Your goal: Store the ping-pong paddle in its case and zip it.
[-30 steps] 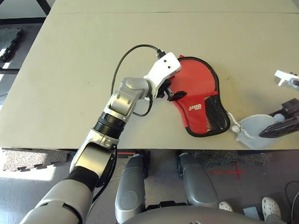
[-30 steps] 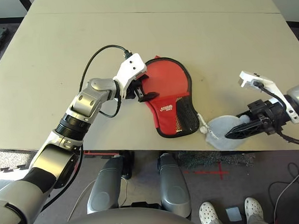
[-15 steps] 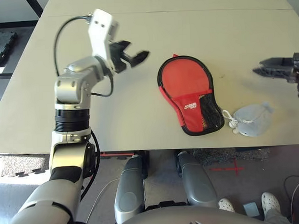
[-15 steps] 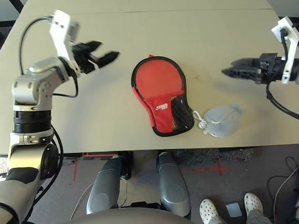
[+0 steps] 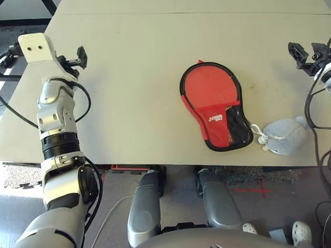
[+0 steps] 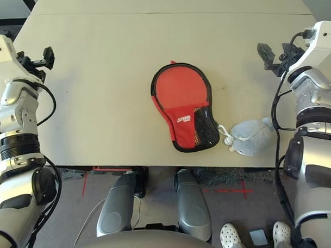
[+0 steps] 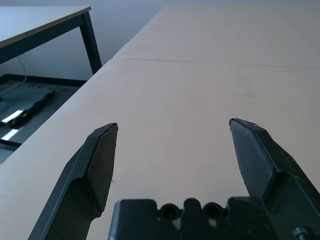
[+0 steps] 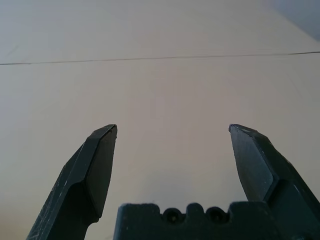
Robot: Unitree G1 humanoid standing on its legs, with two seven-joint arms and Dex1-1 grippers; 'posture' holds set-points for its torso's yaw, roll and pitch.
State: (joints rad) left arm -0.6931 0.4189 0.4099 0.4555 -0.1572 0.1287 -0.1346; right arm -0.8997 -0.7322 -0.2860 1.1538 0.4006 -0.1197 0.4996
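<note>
Withdrawn outward, both grippers (image 7: 174, 125) (image 8: 173, 126) spread wide jaws, plain in wrist views.

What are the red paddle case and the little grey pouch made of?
The paddle case looks like smooth red fabric, maybe nylon, because it has a stitched-looking black edge; its dark pocket seems to be see-through netting. The grey drawstring pouch looks like soft, dull cloth, since it bulges and puckers near its white cord.

Red case (image 6: 183, 108) (black-trimmed), flat on the table (image 6: 115, 98).
</note>
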